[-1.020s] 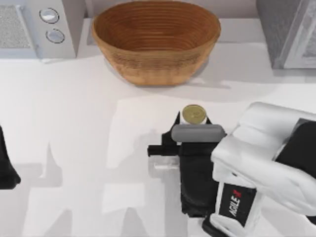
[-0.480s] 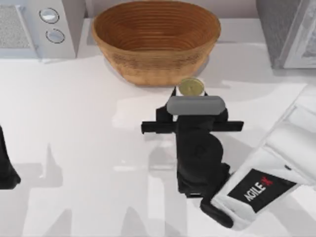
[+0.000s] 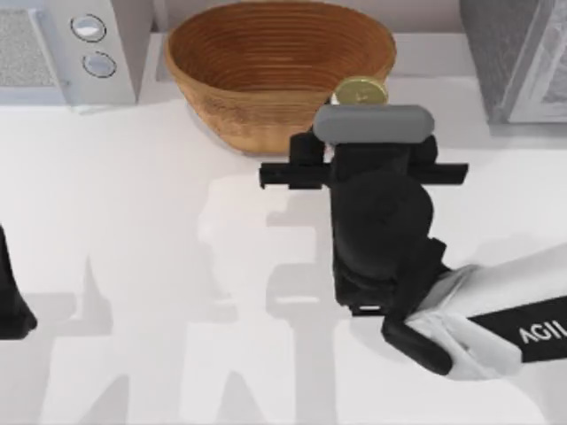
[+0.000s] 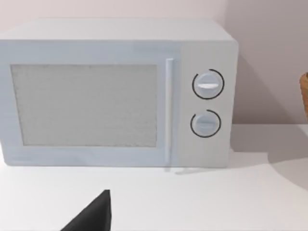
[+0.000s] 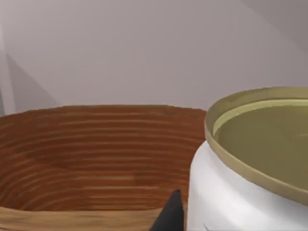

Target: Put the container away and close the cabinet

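The container [image 3: 361, 90], a small can with a dull gold top, is held upright above the table at the right rim of the woven basket. My right gripper [image 3: 362, 103] is shut on it from the near side, its fingers mostly hidden under the wrist's grey bar. Up close in the right wrist view, the container [image 5: 250, 163] shows its white wall and gold lid, with one dark fingertip [image 5: 171, 217] beside it. A grey cabinet [image 3: 518, 57] stands at the table's back right. My left gripper [image 3: 11, 301] stays parked at the left edge.
A large woven brown basket [image 3: 279, 75] sits at the back middle, right behind the container. A white microwave [image 3: 62, 49] stands at the back left, and it faces the left wrist camera [image 4: 120, 91]. The white table [image 3: 159, 266] lies open in front.
My right gripper has carried the container away from the table's middle toward the back, and a little to the right, up to the basket's right rim. The left arm has not moved.
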`<state>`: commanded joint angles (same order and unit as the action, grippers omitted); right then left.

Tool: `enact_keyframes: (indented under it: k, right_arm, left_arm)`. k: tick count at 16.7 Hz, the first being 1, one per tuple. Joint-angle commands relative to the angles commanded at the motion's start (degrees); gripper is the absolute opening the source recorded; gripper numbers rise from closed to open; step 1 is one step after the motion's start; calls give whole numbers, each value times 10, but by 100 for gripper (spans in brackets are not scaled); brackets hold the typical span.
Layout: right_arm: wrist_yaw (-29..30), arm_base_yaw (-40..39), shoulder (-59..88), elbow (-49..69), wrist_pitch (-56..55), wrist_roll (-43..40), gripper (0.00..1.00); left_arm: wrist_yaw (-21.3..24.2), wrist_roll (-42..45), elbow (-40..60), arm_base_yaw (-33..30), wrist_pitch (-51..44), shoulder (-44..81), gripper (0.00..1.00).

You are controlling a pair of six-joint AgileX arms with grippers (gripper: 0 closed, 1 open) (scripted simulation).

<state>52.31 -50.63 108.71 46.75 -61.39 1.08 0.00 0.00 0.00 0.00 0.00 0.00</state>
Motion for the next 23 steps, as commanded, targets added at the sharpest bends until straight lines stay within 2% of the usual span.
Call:
enact_keyframes:
  k: [6,9,23]
  right_arm:
    - [-2,6,-5,-1,4,1,0]
    - [-21,51,-56,-27,38,-1,0]
    - [-288,289,-661,-242,322,8,0]
  left_arm:
    - [0,0,0,0,0,0,100]
    - [0,0,0,0,0,0,100]
    - [0,0,0,0,0,0,100]
